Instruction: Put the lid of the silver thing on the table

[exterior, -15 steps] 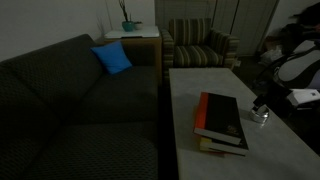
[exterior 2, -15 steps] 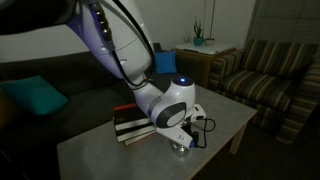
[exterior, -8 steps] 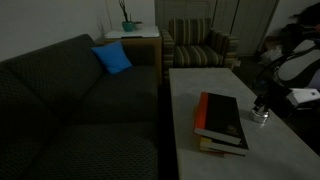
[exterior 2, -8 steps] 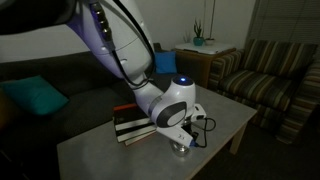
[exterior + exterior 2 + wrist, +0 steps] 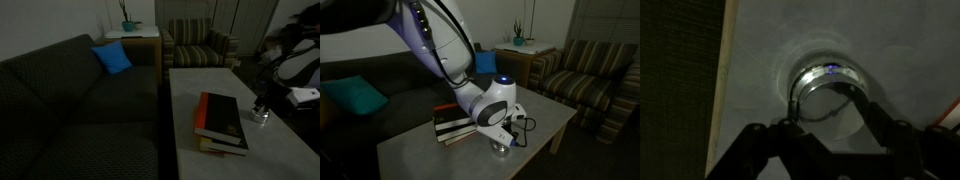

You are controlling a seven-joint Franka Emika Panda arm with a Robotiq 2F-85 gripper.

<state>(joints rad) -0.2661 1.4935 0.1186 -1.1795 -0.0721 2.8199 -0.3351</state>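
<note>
**A:** What's there, biggest first?

**B:** One dark upholstered sofa (image 5: 70, 100) runs along one long edge of the long, low coffee table with a pale whitish-grey top (image 5: 200, 90). One striped armchair (image 5: 200, 45) stands beyond a short edge. One small white side table (image 5: 140, 35) carries two potted plants (image 5: 127, 18). There are two cushions, a blue cushion (image 5: 112, 58) and a teal cushion (image 5: 355, 97). The room is dim.

**A:** And on the table?

**B:** One stack of red-and-black books (image 5: 222, 122), at least two, lies mid-table. One small round shiny silver tin (image 5: 260, 117) stands just beside the stack, near the long edge away from the sofa.

**A:** The lid?

**B:** From above, the small flat round silvery lid (image 5: 828, 78) reads as a bright ring on top of the tin. The seam between them does not show.

**A:** The gripper?

**B:** One robot arm (image 5: 430, 40) holds the black gripper (image 5: 825, 95) straight down over the tin. The jaws are partly spread, one finger on each side of the ring. I cannot tell whether they press on it.

**A:** Room to move?

**B:** Bare top runs from the books toward both short edges. In the wrist view a table edge passes near the tin, with a dark textured surface beyond it.
</note>
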